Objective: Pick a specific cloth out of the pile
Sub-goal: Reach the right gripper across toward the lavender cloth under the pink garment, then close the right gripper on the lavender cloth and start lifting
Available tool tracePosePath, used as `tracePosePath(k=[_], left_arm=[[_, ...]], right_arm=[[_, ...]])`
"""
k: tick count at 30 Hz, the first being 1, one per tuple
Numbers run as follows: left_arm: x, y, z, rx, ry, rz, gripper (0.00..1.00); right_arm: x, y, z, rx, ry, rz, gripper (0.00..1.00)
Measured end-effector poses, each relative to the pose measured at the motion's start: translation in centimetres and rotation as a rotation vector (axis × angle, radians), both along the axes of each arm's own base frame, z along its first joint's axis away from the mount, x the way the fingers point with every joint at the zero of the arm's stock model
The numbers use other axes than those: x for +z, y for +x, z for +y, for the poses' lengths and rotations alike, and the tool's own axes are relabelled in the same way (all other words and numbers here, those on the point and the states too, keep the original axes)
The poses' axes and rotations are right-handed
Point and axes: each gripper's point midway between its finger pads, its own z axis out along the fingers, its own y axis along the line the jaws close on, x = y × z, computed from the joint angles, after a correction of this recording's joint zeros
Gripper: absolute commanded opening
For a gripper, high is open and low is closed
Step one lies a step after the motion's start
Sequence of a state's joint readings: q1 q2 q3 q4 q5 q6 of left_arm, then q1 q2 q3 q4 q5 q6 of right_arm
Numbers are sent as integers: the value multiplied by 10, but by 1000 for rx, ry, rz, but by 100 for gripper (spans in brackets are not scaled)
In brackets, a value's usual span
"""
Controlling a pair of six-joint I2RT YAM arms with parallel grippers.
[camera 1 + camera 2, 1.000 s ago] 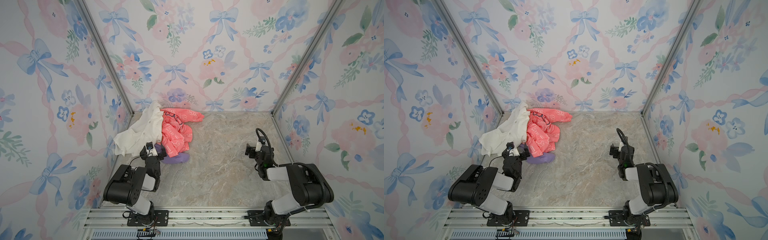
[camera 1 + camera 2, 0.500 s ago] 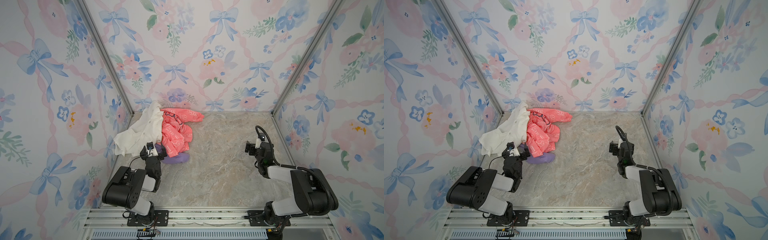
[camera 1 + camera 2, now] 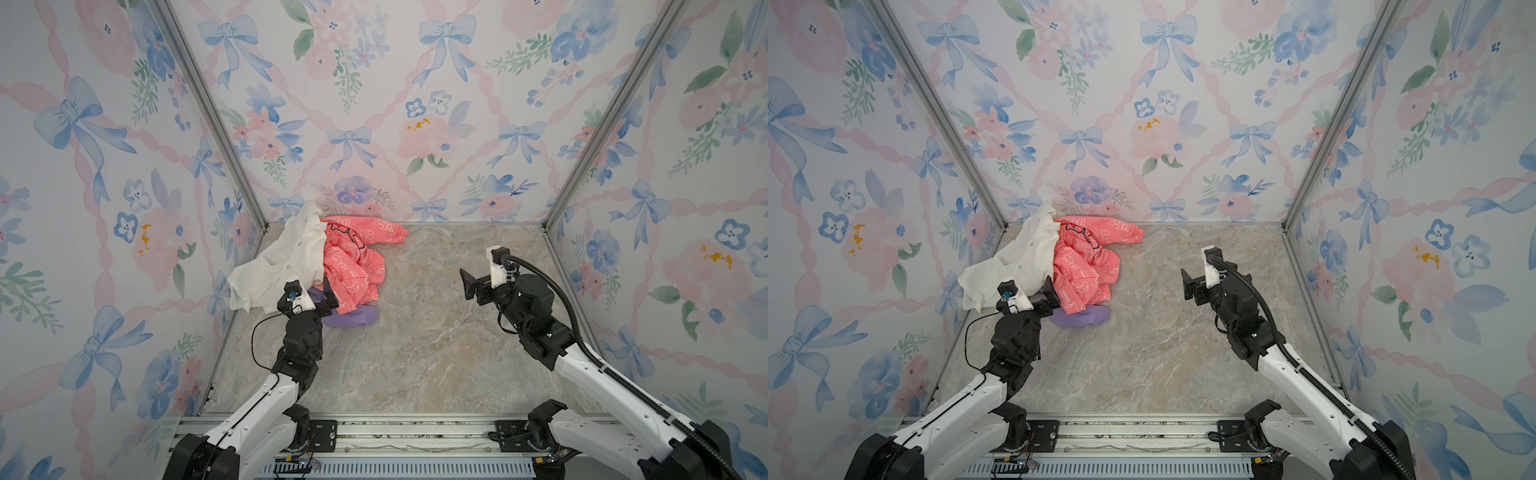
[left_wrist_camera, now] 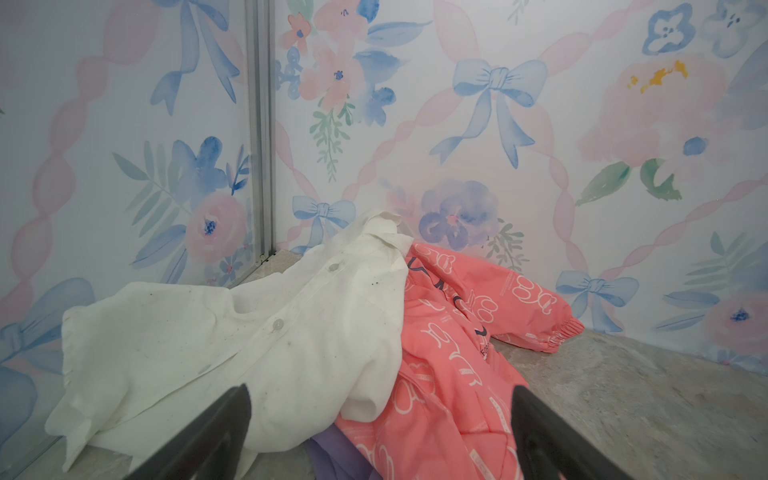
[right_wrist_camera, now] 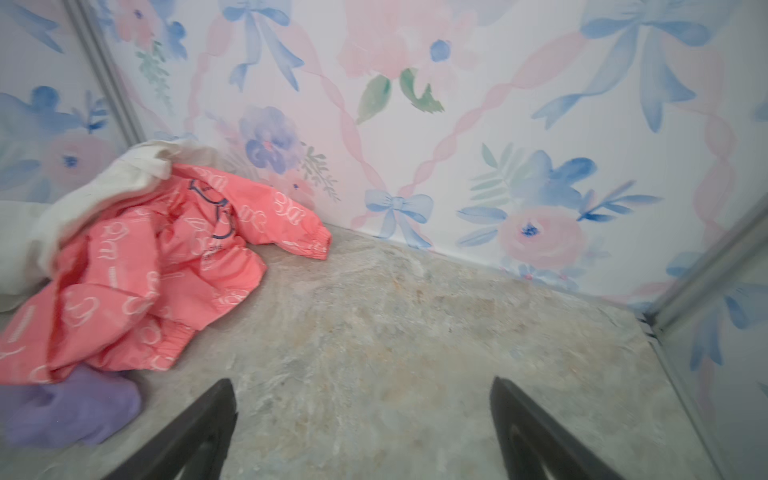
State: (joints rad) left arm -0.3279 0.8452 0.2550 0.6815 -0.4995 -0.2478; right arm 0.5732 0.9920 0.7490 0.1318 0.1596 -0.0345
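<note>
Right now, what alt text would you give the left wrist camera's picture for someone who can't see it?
A white buttoned shirt lies partly over a coral-pink jacket with white print, heaped in a corner of floral-papered walls. A bit of lavender cloth peeks out beneath them, just ahead of the left gripper, its dark fingers open.

The cloth (image 3: 352,319) I was after was a plain lavender-purple piece, soft and thin, with no print. It lay crumpled on the floor (image 3: 415,357) at the near edge of the pile (image 3: 320,266). Most of it was tucked under the coral jacket (image 3: 357,266), and only a rumpled lobe poked out. The pile sat heaped in the far left corner. Its buttoned white shirt (image 3: 278,266) was draped on the left and overlapped the coral jacket. The jacket carried a white outline print, and one sleeve stretched out to the right.
</note>
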Motion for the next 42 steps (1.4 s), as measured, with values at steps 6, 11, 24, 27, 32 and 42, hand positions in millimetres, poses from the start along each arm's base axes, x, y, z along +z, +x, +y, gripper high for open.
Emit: tracePosePath(k=[6, 11, 24, 27, 32, 42], left_arm=[[-14, -8, -10, -71, -72, 87, 98], [-29, -13, -12, -88, -106, 152, 98], [-34, -23, -11, -96, -155, 161, 98], [-31, -25, -11, -97, -166, 147, 98], [-28, -26, -10, -97, -176, 135, 98], [-17, -32, -8, -99, -197, 88, 98]], right_arm=[[-33, -49, 104, 286, -82, 115, 97], [-105, -72, 172, 414, -207, 260, 97], [-207, -49, 273, 428, -205, 426, 93], [-224, -39, 283, 402, -175, 457, 86], [-240, -23, 294, 362, -133, 488, 69], [-242, 0, 299, 303, -58, 501, 1]])
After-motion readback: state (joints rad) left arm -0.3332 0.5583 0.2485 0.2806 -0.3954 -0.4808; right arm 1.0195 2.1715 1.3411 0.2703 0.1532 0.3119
